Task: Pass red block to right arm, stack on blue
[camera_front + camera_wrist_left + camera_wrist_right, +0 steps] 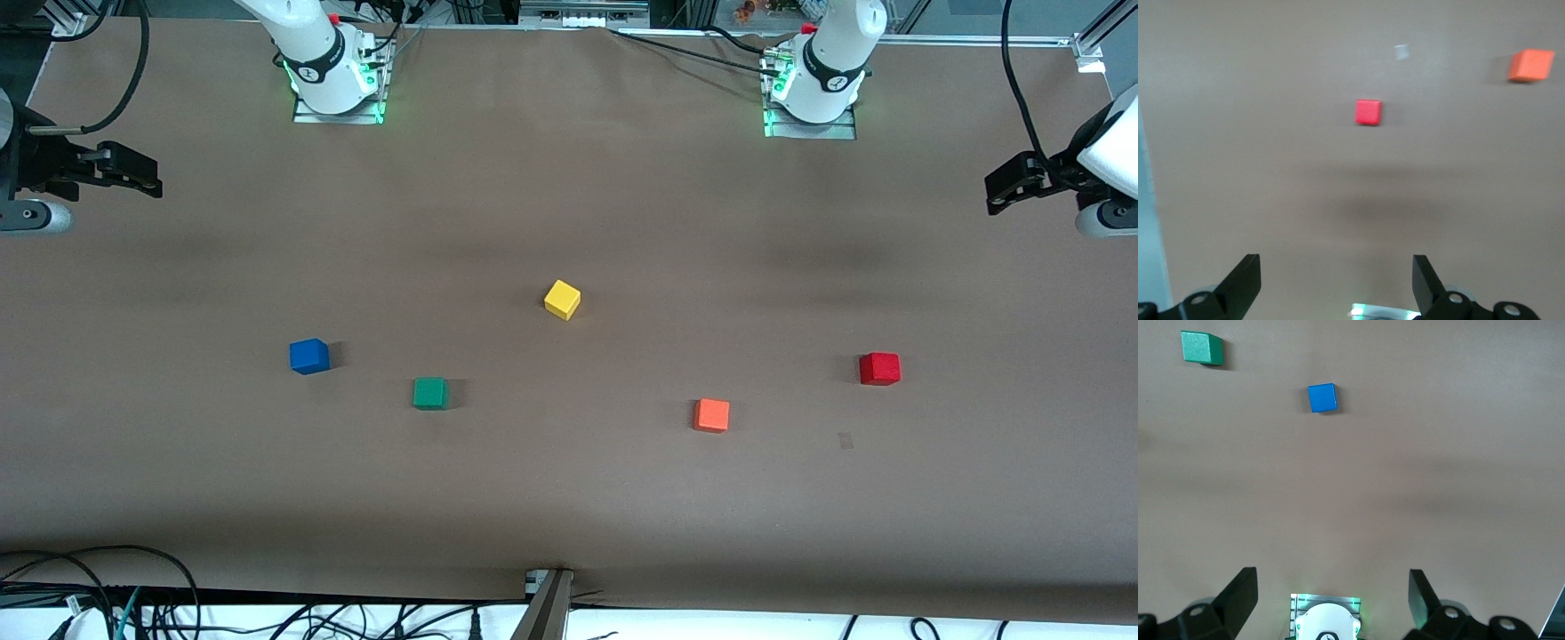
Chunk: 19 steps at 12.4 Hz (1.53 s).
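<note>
Front view shows you the red block resting on the bench toward the left arm's end, the blue cube toward the right arm's. Left pincer and right pincer hang released, each over its own end of the bench, empty.

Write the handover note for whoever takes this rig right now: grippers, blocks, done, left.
Left gripper: open, empty, raised at its own end of the table, moving.
Right gripper: open, empty, raised at its end.
Red block: on the table toward the left arm's end, untouched.
Blue block: on the table toward the right arm's end, nothing on it.
Done: nothing.
Left: pick red, pass it over, stack on blue.
</note>
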Each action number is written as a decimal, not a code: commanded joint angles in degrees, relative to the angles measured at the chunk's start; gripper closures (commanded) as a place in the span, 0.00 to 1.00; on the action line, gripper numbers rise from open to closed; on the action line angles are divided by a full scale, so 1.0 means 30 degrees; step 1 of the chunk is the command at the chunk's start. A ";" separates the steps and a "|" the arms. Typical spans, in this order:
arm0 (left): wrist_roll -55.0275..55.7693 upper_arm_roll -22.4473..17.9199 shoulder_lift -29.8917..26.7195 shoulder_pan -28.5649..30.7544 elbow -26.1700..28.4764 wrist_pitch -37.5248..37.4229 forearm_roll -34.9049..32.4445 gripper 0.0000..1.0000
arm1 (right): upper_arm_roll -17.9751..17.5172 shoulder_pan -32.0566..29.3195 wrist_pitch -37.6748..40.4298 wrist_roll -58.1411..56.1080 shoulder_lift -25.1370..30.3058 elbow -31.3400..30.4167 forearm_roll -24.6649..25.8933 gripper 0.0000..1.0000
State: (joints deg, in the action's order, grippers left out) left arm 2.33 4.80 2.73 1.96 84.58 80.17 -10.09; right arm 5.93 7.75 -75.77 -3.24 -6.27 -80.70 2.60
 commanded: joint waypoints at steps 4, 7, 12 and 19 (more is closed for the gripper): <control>-0.5689 -0.0193 0.1081 0.0224 -0.0801 -0.0241 -0.3519 0.00 | -0.0043 0.0023 0.0002 0.0055 0.0067 0.0094 -0.0018 0.00; -1.0981 -0.0194 0.2221 0.2005 -0.0859 0.0957 -0.3845 0.00 | -0.0072 0.0024 0.0002 0.0084 0.0067 0.0094 -0.0018 0.00; -1.9161 -0.0135 0.6085 0.4763 -0.3608 0.1605 -0.3233 0.00 | -0.0043 -0.0035 -0.0406 0.0027 0.0038 0.0094 -0.0018 0.00; -2.9122 -0.0135 1.0218 0.7753 -0.4171 0.5206 0.1945 0.00 | 0.0016 -0.0152 -0.1023 -0.0091 -0.0167 0.0123 -0.0018 0.00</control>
State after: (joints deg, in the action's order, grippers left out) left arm -78.19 3.79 29.53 23.60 75.18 95.24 -8.55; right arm 6.10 7.62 -78.31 -3.25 -6.57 -80.71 2.60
